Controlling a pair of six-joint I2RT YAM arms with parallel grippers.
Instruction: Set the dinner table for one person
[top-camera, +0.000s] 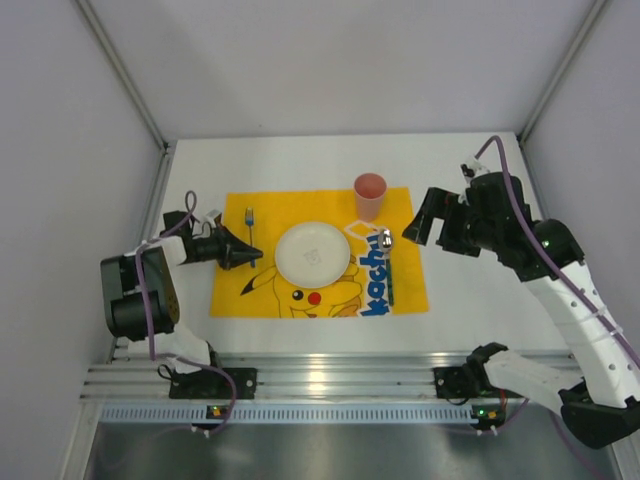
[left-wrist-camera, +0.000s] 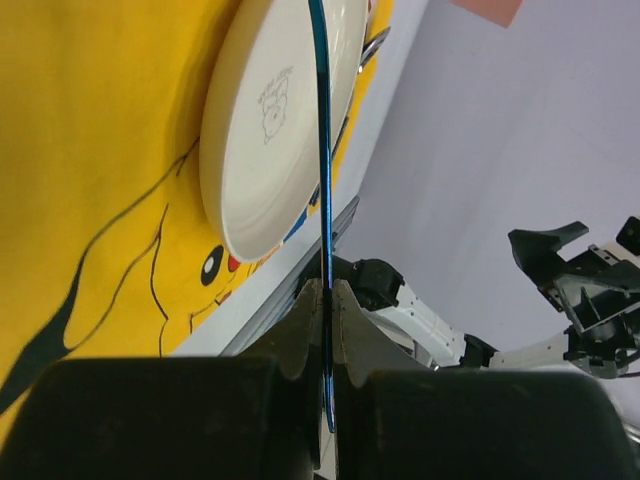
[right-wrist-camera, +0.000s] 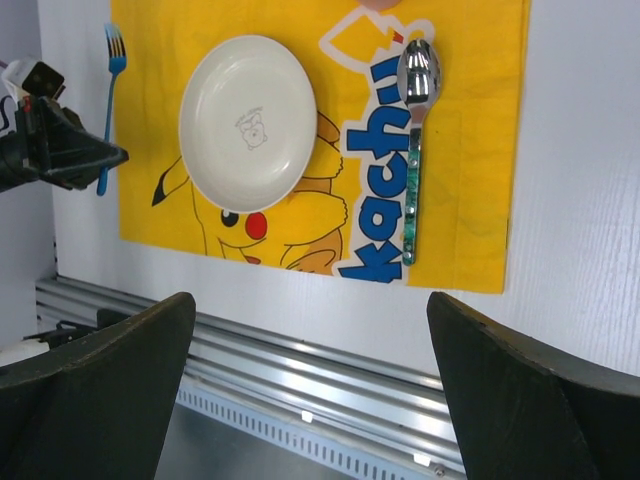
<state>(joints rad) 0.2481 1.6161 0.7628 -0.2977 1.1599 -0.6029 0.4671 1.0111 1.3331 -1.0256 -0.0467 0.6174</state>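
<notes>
Top: white desk carries placemat, plate and spoon. Left fingers meet the fork's handle end.
Left wrist: fingers clamped on the fork.
Right wrist: right fingers wide apart, idle.
Advice: release gently, lift straight, don't skew the fork.

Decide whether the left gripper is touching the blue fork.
Touching. The left wrist view shows the fork pinched inside the shut left gripper.

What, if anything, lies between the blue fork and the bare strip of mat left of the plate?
Nothing visible. The left gripper has its jaws shut on the fork, over bare yellow placemat; the plate sits apart to one side, the spoon and cup beyond it.
</notes>
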